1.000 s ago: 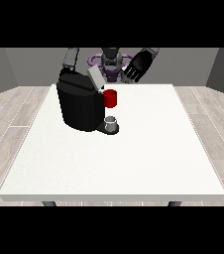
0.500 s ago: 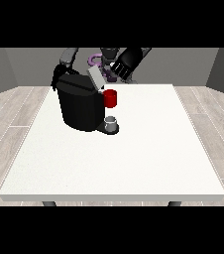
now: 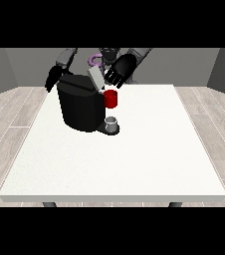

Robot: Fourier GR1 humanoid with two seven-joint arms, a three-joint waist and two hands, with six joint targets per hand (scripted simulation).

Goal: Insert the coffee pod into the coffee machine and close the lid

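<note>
The black coffee machine (image 3: 82, 107) stands on the white table (image 3: 134, 159) at the back left. Its grey lid (image 3: 95, 78) is tilted up above the top. A red cylinder (image 3: 111, 98) sits at the machine's front, over a small grey cup (image 3: 112, 123) on the drip tray. The hand at the view's right (image 3: 118, 71) hovers just right of the raised lid, its fingers spread and holding nothing that I can see. The hand at the view's left (image 3: 52, 79) is beside the machine's upper left corner. I cannot make out a separate coffee pod.
The robot's torso (image 3: 107, 54) stands close behind the machine at the table's far edge. A purple ring-shaped part (image 3: 92, 60) shows behind the lid. The table stretches wide to the right and front of the machine.
The hand at the view's right has come down and leftwards to the raised lid. The hand at the view's left has slid from the machine's top towards its left side.
</note>
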